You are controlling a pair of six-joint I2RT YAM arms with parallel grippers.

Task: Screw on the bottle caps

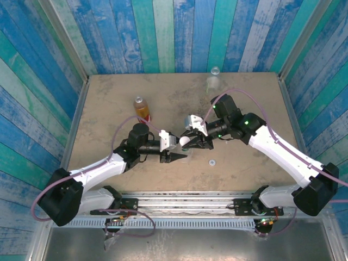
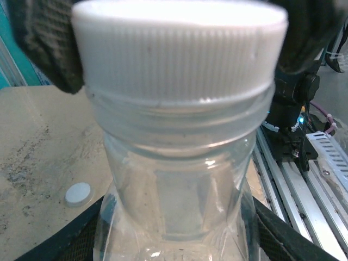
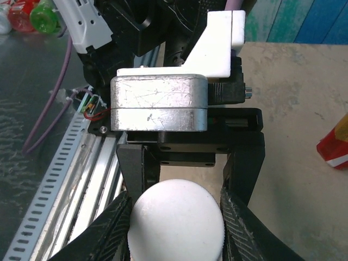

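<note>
A clear bottle [image 2: 179, 179] lies between my left gripper's [image 2: 174, 242] fingers, which are shut on its body. In the top view this gripper [image 1: 173, 149] points right at the table's middle. A white ribbed bottle cap [image 2: 179, 49] sits on the bottle's neck. My right gripper [image 3: 176, 231] is shut on that cap [image 3: 176, 220], one ridged pad on each side. From above, the right gripper [image 1: 191, 140] meets the cap [image 1: 185, 141] from the right. The orange bottle [image 1: 142, 107] stands upright behind the left arm. Another clear bottle [image 1: 213, 79] stands at the back edge. A loose cap [image 2: 79, 193] lies on the table.
The tan table [image 1: 109, 109] is walled by blue painted planks. A metal rail [image 1: 179, 202] runs along the near edge by the arm bases. The orange bottle's red band [image 3: 334, 147] shows at the right of the right wrist view.
</note>
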